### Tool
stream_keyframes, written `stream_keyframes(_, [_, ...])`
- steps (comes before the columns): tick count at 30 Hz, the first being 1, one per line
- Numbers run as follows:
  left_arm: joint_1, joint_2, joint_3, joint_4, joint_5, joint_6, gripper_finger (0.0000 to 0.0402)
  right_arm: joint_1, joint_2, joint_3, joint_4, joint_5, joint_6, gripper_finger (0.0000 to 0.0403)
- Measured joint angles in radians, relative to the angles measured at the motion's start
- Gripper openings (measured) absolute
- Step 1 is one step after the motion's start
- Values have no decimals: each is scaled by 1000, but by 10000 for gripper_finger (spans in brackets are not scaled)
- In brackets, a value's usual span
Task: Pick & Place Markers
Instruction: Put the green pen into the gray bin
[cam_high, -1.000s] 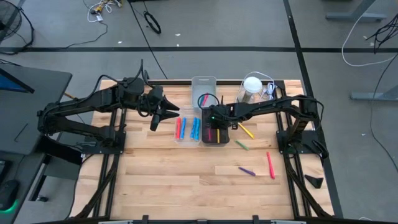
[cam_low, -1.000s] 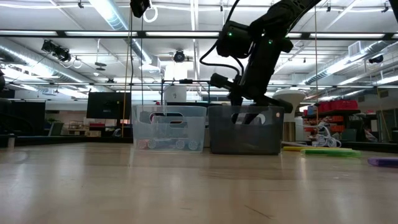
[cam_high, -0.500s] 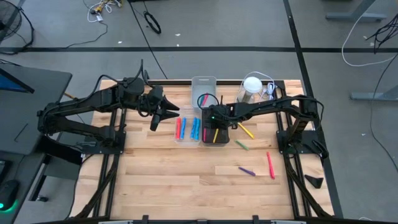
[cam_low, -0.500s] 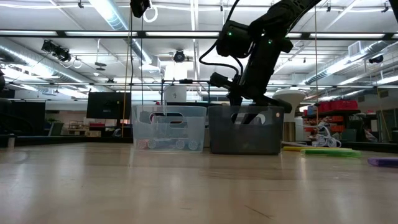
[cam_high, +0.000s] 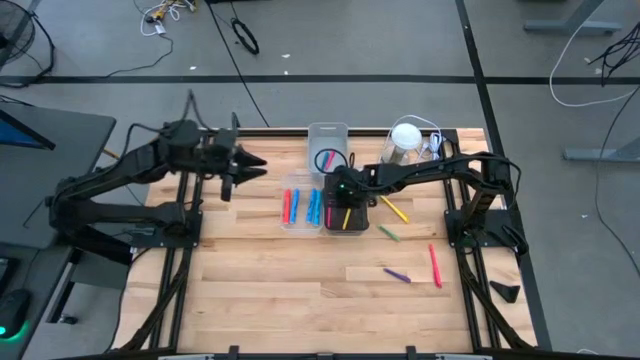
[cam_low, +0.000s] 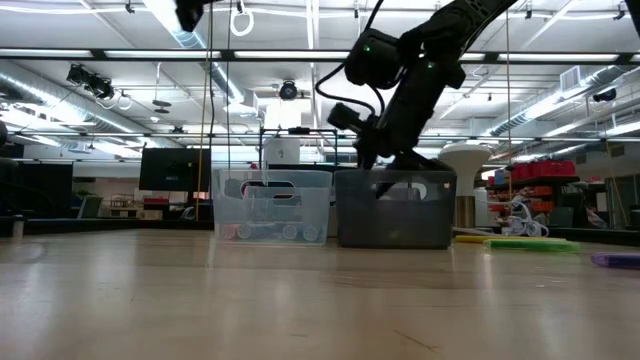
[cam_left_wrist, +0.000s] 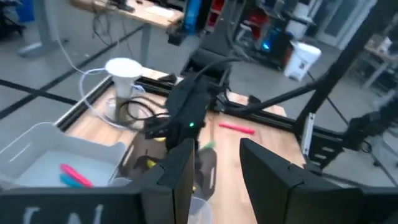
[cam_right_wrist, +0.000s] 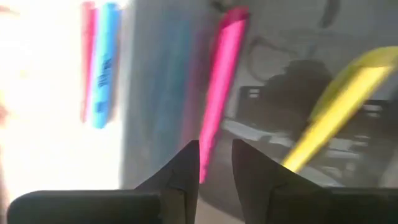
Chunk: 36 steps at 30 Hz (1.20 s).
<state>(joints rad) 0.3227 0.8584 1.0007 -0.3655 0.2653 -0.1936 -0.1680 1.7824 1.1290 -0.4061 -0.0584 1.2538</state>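
My right gripper hovers just over the dark bin and is open by a narrow gap. It holds nothing. Under it, a pink marker and a yellow marker lie in that bin. The clear bin beside it holds red and blue markers. Loose on the table lie a yellow marker, a green one, a purple one and a red one. My left gripper is open, raised above the table's far left part, apart from the bins.
A second clear bin with two markers in it stands at the far edge. A white-lidded jar with a cord stands to its right. The near half of the wooden table is bare boards but for the purple and red markers.
My left arm has drawn back toward the table's left edge and risen, away from the clear bin. My right gripper has shifted slightly over the dark bin toward the clear bin and tipped a little. The markers in the dark bin have shifted a little; the others have stayed where they were.
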Motion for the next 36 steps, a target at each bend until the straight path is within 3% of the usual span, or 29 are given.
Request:
stream_keyframes(7, [21, -169, -181, 83, 17, -36, 135, -2, -59, 0, 24, -39, -42, 86])
stream_keyframes(22, [21, -469, -519, 241, -53, -57, 135, -12, -262, 0, 54, -56, -185, 50])
stream_keyframes(27, [21, -585, -633, 246, -172, -56, 135, -12, -281, 1, 157, -74, -192, 49])
stream_keyframes(36, [21, -797, -789, 271, -329, -31, 135, -12, -280, 1, 452, -250, -185, 49])
